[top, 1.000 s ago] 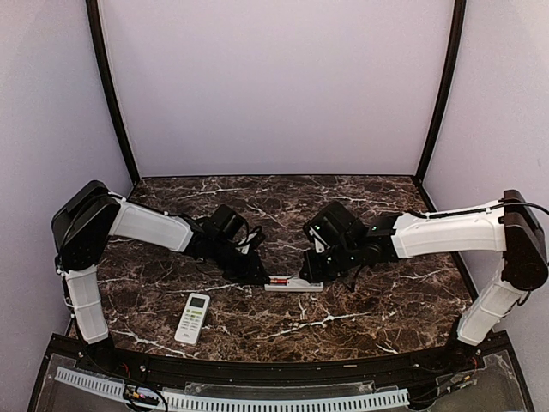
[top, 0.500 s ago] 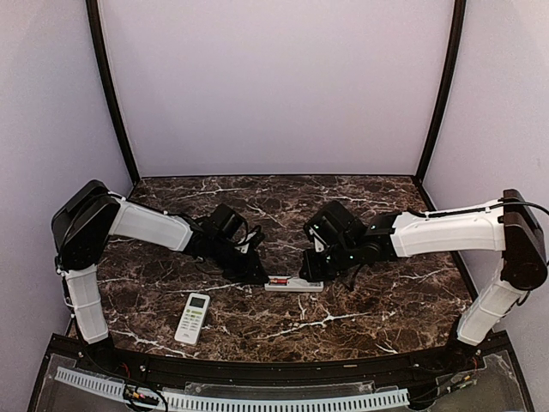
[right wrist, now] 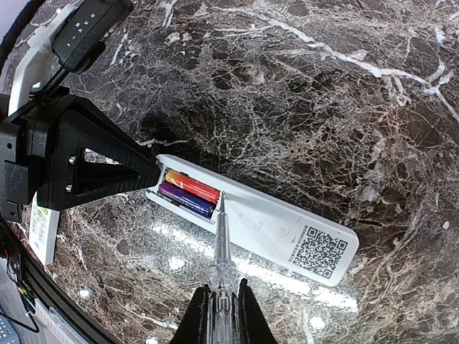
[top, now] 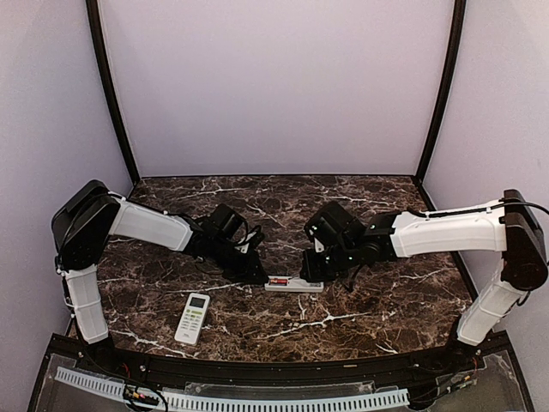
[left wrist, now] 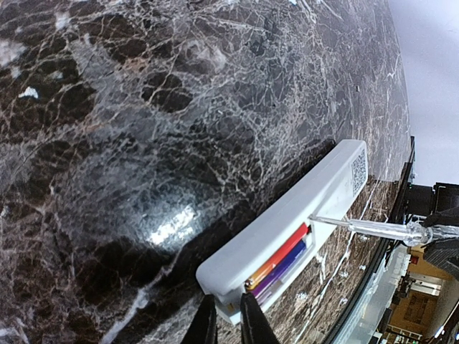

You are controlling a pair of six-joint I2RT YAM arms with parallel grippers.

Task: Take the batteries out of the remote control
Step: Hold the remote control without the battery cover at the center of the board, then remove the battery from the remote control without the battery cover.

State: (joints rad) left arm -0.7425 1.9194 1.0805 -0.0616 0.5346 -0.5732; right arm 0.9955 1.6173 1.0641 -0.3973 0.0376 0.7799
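My right gripper (right wrist: 221,319) is pinching the screwdriver (right wrist: 222,236), tip at the right end of the batteries (right wrist: 188,193). They lie left of it in the opened remote control (right wrist: 280,229), mid-worktop (top: 386,318), long axis left-right. My left gripper (left wrist: 227,326), nearly pressed together, butts the remote's left end. Whether it's gripping, I can't tell.

- A black-and-white QR code (right wrist: 315,251) is printed at the closed end of the remote control (right wrist: 265,226), on its white back. No letters or digits can be read beside it.
- The black housing (right wrist: 86,29) at the top left of the right wrist view carries white lettering, too blurred to read.
- The second remote (top: 192,318) lies face up; the marks on its display and buttons are too small to read.
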